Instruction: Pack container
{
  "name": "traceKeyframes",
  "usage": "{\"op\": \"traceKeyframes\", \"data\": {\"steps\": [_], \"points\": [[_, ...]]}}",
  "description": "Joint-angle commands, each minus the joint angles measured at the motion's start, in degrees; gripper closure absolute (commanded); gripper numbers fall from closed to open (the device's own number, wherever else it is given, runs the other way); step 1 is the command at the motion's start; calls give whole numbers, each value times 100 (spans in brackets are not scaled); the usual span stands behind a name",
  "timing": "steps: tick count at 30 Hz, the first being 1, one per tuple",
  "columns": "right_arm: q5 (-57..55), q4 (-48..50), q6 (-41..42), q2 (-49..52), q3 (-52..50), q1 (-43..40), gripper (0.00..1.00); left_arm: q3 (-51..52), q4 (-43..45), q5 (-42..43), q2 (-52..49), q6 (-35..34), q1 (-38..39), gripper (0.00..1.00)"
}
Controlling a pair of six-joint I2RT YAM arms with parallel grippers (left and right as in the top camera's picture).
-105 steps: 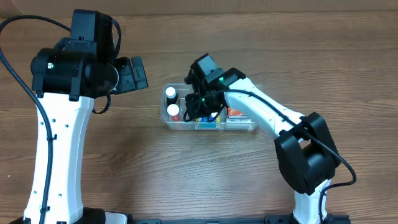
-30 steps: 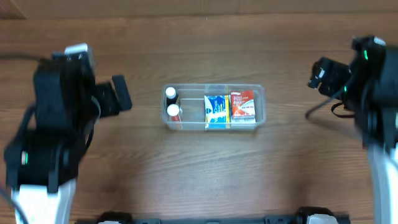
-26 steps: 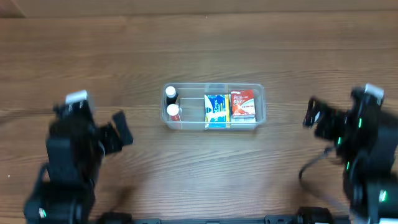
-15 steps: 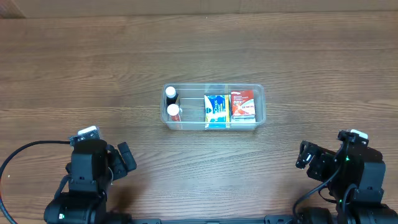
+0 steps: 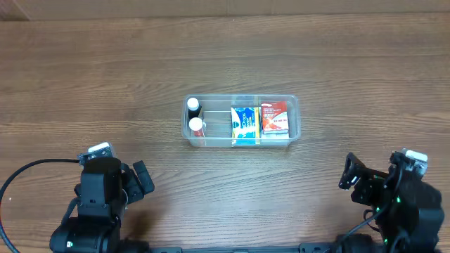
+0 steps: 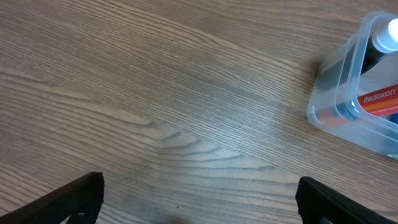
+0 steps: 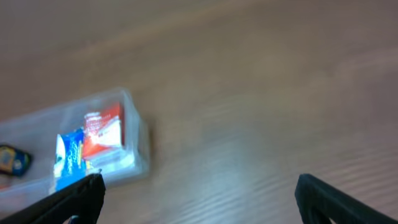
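At mid-table, well apart from both arms: container (image 5: 219,119) — clear rectangular tub, mouth up, resting flat on the table (image 5: 105,70).

Long axis: runs left to right in the overhead view, parallel to the table's far edge, with one short end toward each arm's side.

Contents: two white-capped bottles (image 5: 193,105) upright at the left end. Blue packet (image 5: 245,125) and red packet (image 5: 275,119) lie side by side toward the right end, with a bare stretch between the bottles and the blue packet.

Left gripper (image 6: 200,186): raised over the near left edge, jaws spread wide, nothing between them. The tub's left end shows at the upper right of its wrist view.

Right gripper (image 7: 199,186): raised over the near right edge, likewise wide apart and empty; wrist view blurred.

Condition: packing looks finished or close to it — no loose item shows on the table.

Hazards, as judged: the tub looks light and is unanchored, so an arm sweeping in low along the long axis could shove or skew it. A knock to the left end would likely topple the upright bottles. No lid is in view, so a tip would spill everything.
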State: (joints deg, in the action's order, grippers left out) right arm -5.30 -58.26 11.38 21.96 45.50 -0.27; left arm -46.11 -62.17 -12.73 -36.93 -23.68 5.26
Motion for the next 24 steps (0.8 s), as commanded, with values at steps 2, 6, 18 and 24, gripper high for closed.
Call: {"op": "traceKeyframes", "data": {"steps": [2, 6, 18, 24], "points": [[721, 1071, -890, -776, -1058, 188, 0, 22, 15, -120, 20, -76, 7, 0], [1080, 3724, -887, -1414, -2761, 407, 0, 22, 13, -120, 20, -76, 7, 0], [1609, 5429, -1930, -2179, -4503, 472, 0, 22, 13, -120, 20, -76, 7, 0], [1609, 5440, -1871, -2179, -4503, 472, 0, 22, 9, -118, 17, -76, 7, 0]]}}
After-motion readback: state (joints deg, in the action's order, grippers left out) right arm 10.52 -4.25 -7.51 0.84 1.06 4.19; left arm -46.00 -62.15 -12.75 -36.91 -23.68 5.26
